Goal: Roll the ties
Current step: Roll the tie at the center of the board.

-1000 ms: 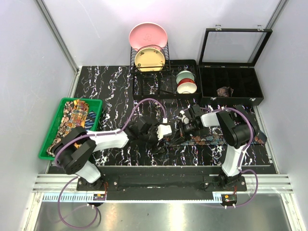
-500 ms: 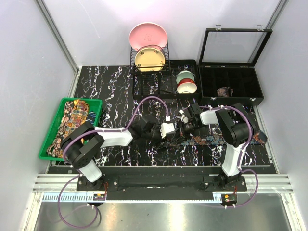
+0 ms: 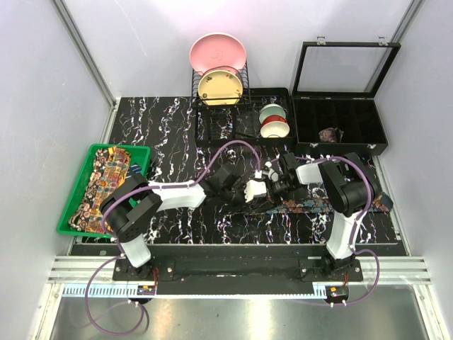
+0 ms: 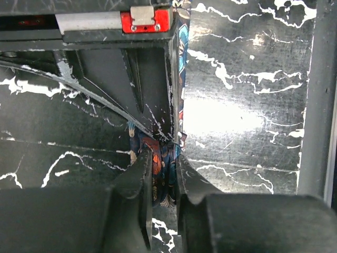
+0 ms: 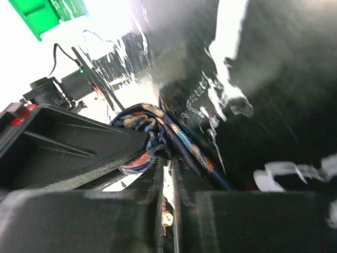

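A dark blue-brown tie lies flat along the front right of the marble table, its left end bunched up between my two grippers. My left gripper is shut on that bunched end, with fabric pinched between its pads. My right gripper meets it head-on. Its jaws are nearly together, a thin slit between them, and folded tie fabric is caught at their tips. Several more ties lie in the green tray at the left.
A black compartment case with its lid raised stands at the back right, a small brownish coil inside it. A dish rack with a pink plate, a yellow plate and bowls stands at the back centre.
My left arm has reached right to the right gripper, and its jaws have closed on the tie's bunched end. The right gripper has barely moved.
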